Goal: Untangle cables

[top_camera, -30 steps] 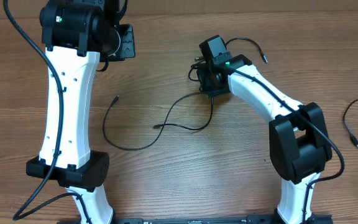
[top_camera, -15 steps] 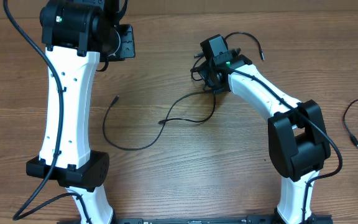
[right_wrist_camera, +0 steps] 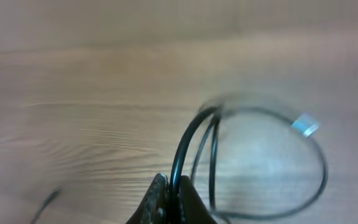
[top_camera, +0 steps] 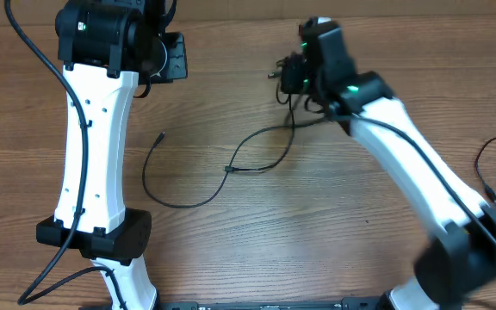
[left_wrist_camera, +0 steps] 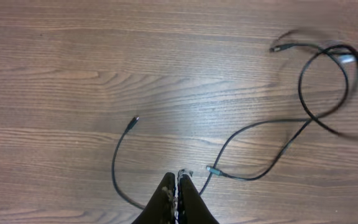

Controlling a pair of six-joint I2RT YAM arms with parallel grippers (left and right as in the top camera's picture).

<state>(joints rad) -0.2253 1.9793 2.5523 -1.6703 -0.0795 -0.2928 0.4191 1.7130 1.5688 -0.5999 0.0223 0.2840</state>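
1. Nearest the bases, a slack cable (top_camera: 144, 176) curves over the table (top_camera: 334, 224). It looks light and limp, so any tug should drag it.
2. Farther back on the left, the left gripper (left_wrist_camera: 179, 186) hangs pressed together, empty.
3. Farthest, the right gripper (right_wrist_camera: 169, 186) pinches the looped cables (right_wrist_camera: 182, 149) mid-strand; a hold beside a plug might slip less.
4. Since a second ago, the right arm has lifted, leaving the trailing plug (top_camera: 228, 169) about where it was.

Item 1: table (top_camera: 257, 250). Wood-grain top, mid-brown w/ darker streaks; grain runs L–R in overhead and both wrist views. Matte finish, flat. Fills nearly whole frame in all 3 views.
Item 2: pale strip (top_camera: 231, 9) along far edge, overhead and right wrist views; material n/k.
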